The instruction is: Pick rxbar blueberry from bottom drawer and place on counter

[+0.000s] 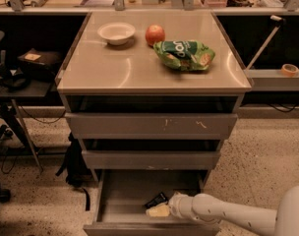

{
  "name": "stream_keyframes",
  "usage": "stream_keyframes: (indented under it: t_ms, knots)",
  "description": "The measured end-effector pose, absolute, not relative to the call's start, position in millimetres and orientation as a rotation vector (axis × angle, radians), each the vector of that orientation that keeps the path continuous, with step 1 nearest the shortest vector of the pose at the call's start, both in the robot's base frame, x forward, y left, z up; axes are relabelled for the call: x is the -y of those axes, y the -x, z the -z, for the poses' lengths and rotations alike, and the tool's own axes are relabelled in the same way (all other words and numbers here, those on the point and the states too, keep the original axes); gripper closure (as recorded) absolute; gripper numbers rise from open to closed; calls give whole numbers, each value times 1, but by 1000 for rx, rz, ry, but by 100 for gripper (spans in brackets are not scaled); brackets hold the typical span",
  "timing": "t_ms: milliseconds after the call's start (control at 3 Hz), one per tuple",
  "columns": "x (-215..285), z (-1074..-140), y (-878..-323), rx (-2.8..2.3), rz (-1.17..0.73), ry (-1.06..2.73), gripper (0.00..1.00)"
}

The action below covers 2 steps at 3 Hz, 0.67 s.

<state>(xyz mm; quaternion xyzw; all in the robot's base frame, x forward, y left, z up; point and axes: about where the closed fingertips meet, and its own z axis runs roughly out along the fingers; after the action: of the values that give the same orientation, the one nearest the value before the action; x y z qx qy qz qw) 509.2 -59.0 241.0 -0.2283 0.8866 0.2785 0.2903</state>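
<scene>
Low in the frame, the gripper [158,210] sits inside the open bottom drawer [125,196], right beside the rxbar blueberry [156,199] — the dark bar shows just above it, mid-drawer. Whether it grips the bar cannot be told.

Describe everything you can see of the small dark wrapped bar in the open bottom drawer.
The rxbar blueberry is a small, flat, rectangular wrapped bar, dark blue-black with a faint pale mark. It lies flat and askew on the plain floor of the open bottom drawer, towards the front and right of centre. The gripper sits low in the drawer, right at the bar's near edge. Whether the two touch cannot be told.
</scene>
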Motion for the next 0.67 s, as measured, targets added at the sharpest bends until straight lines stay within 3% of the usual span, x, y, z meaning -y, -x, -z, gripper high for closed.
stream_keyframes:
  t_ms: [667]
  knots:
    - [73,-210,-540,-2334,-602,417,0]
